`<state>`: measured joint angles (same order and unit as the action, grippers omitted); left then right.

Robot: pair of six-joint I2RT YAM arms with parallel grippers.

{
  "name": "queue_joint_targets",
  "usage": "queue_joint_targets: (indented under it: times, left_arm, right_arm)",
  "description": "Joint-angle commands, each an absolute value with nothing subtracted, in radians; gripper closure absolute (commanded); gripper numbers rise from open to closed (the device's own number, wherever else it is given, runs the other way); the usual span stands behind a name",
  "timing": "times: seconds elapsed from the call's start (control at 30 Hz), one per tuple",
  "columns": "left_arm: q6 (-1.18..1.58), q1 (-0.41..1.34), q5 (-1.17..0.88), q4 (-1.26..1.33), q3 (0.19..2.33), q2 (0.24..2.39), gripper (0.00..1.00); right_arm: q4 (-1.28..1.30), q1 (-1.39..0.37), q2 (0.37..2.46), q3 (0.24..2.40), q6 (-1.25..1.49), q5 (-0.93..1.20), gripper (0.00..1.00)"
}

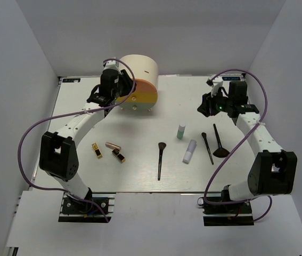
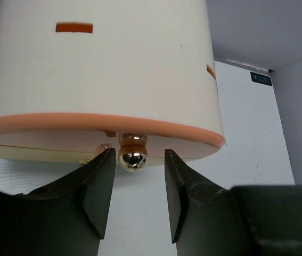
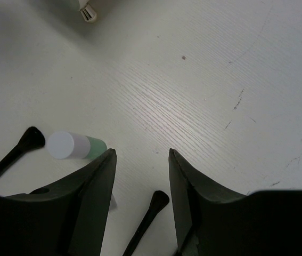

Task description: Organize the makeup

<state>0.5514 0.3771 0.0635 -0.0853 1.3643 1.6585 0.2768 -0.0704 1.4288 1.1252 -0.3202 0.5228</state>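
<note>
The makeup lies on the white table: a gold-black lipstick (image 1: 96, 150), a rose-gold lipstick (image 1: 113, 145), a second dark lipstick (image 1: 119, 156), a long brush (image 1: 161, 160), a white-capped bottle (image 1: 181, 131), a white tube (image 1: 189, 151), a thin brush (image 1: 207, 148) and a fan brush (image 1: 219, 141). My left gripper (image 1: 119, 100) (image 2: 139, 160) is open at the front of the cream box, its fingertips on either side of a gold drawer knob (image 2: 133, 157) without touching it. My right gripper (image 1: 208, 106) (image 3: 141, 157) is open and empty above the table. The bottle (image 3: 76, 145) and two brush heads show below it.
The cream half-round box (image 1: 137, 72) with orange-yellow drawers stands at the back left; its wall (image 2: 103, 69) fills the left wrist view. One of its feet (image 3: 88, 12) shows in the right wrist view. Grey walls close in the table on three sides.
</note>
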Motion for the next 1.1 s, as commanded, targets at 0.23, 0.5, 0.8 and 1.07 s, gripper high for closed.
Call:
queue_joint_targets:
  times: [0.23,0.5,0.8,1.07]
  left_arm:
    - [0.555,0.382,0.061,-0.121,1.374,1.623,0.47]
    - [0.554,0.382,0.057,-0.121,1.391,1.654,0.47]
    - [0.551,0.382,0.049,-0.115,1.411,1.681,0.48]
    - [0.554,0.382,0.041,-0.110,1.419,1.689,0.55]
  right_arm:
    - [0.241,-0.072,1.424,1.112,-0.308,0.522,0.50]
    - [0.241,-0.069,1.422,1.112,-0.308,0.518,0.50]
    - [0.241,-0.069,1.420,1.109,-0.310,0.511,0.50]
    - [0.241,-0.068,1.420,1.109,-0.311,0.509,0.50]
